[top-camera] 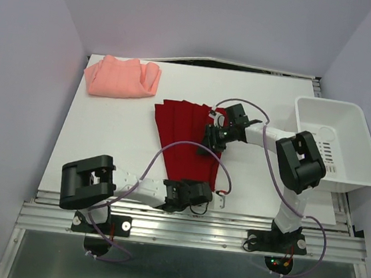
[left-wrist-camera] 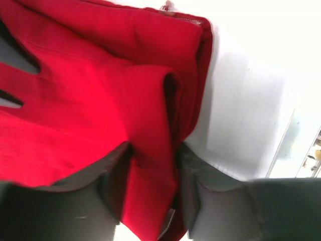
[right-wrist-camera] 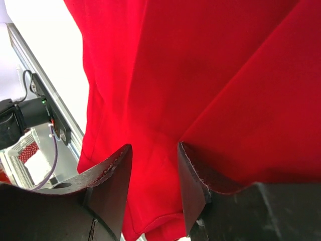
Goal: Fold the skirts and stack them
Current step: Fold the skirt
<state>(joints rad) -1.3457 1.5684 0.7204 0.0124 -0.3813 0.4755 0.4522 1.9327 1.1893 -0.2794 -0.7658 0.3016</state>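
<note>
The deep red skirt [top-camera: 185, 133] lies spread in pleats on the middle of the white table [top-camera: 104, 146]. My left gripper [top-camera: 196, 195] is at its near edge, closing on a bunched fold of the red skirt [left-wrist-camera: 90, 100] that fills the gap between its fingers [left-wrist-camera: 153, 170]. My right gripper [top-camera: 211, 139] is low over the skirt's right edge. Its jaws [right-wrist-camera: 154, 155] stand apart over flat red cloth [right-wrist-camera: 200, 75], and a pleat lies over the right finger [right-wrist-camera: 193, 175]. The salmon-pink skirt [top-camera: 121, 78] lies folded at the far left of the table.
A white plastic bin [top-camera: 330, 104] stands at the right edge of the table, beside the right arm. Purple cables loop over the skirt and the table's near part. A metal rail runs along the near edge.
</note>
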